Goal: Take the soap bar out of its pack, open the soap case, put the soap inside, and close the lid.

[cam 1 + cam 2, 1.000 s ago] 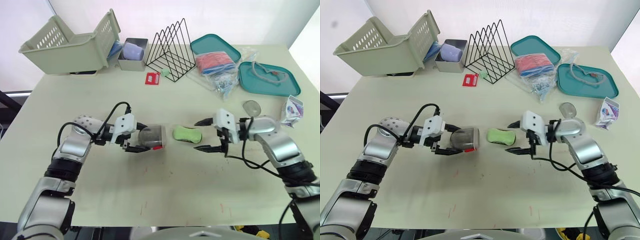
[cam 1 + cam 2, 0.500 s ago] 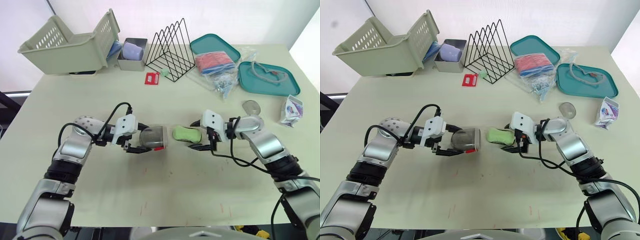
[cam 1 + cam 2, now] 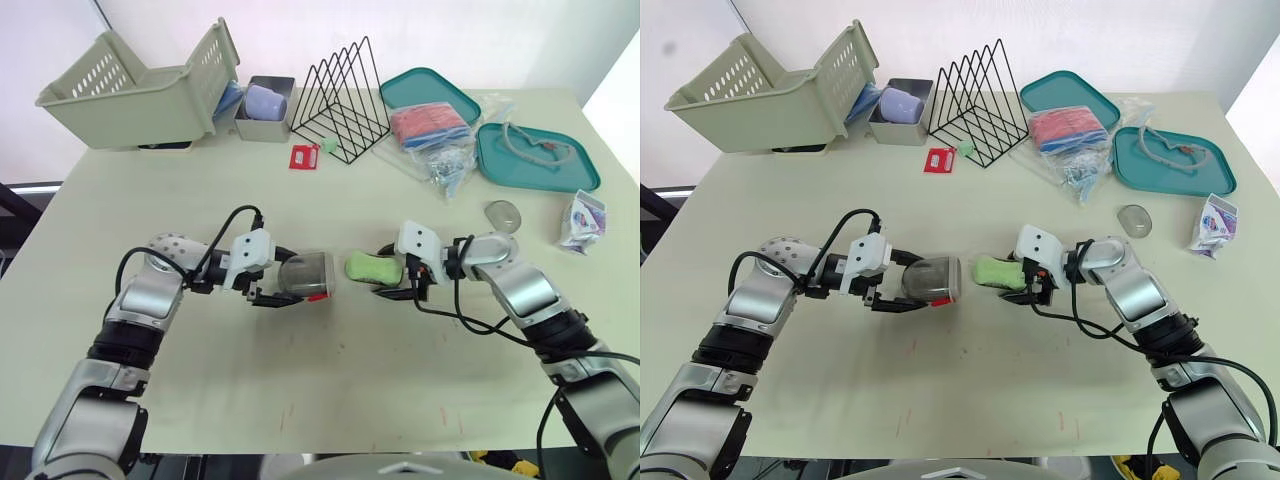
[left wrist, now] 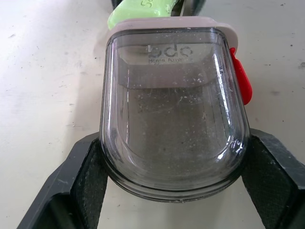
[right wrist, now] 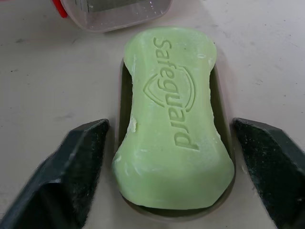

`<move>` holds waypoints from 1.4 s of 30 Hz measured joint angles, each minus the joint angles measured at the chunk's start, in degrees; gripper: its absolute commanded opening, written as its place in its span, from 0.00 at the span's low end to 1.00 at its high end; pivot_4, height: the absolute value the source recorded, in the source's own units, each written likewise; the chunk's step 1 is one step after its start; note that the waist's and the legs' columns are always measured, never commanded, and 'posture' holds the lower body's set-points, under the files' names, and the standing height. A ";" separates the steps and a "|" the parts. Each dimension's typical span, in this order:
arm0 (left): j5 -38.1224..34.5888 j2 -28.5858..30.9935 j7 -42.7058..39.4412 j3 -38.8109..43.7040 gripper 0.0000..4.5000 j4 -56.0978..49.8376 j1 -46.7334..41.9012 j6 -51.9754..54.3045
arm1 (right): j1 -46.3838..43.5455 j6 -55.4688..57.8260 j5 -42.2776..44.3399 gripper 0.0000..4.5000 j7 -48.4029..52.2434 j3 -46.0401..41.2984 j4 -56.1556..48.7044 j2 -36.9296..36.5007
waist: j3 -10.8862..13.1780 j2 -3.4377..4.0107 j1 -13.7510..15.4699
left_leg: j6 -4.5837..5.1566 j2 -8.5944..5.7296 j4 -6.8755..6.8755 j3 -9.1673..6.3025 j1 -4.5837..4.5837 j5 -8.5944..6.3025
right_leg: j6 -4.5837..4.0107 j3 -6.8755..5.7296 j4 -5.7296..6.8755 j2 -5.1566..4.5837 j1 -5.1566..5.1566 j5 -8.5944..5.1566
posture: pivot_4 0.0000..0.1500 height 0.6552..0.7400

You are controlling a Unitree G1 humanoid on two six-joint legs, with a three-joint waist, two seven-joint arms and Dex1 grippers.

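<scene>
The green soap bar (image 5: 174, 114) lies in a shallow case base (image 5: 217, 95) on the table, mid-scene. My right gripper (image 3: 385, 270) is open, and its fingers (image 5: 83, 157) stand on either side of the soap and base with gaps between. Just to the soap's left, the clear grey case lid (image 3: 305, 274) with a red latch (image 4: 239, 81) lies on the table. My left gripper (image 3: 290, 277) is shut on the lid, with a pad (image 4: 90, 176) pressed to each side of it.
A beige basket (image 3: 140, 85), a grey box (image 3: 265, 105) and a black wire rack (image 3: 343, 95) line the back. Two teal trays (image 3: 537, 157) and bagged items (image 3: 435, 130) stand at the back right. A small pack (image 3: 583, 218) and a clear cap (image 3: 504, 213) lie at the far right.
My right gripper has moved left across the table until its open fingers flank the soap. The left gripper and the lid have stayed in place.
</scene>
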 measured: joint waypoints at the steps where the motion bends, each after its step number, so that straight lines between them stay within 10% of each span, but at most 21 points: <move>1: 0.00 0.02 0.00 0.00 0.76 0.00 0.00 0.00 | -0.03 -0.03 0.03 0.54 0.04 -0.05 -0.14 -0.02 | -0.01 -0.01 -0.01 | 0.00 0.00 0.00 -0.01 0.01 0.00 | 0.00 -0.01 0.00 0.00 0.02 0.00 | 1.00 1.00; 42: 1.13 -5.48 0.61 -2.72 0.76 1.15 -4.72 0.10 | -2.21 -2.19 2.33 0.54 10.02 -0.84 -4.24 -6.51 | 0.02 0.03 0.00 | 0.00 -0.01 0.00 -0.04 -0.04 0.00 | 0.00 -0.04 -0.04 -0.01 -0.01 0.00 | 1.00 1.00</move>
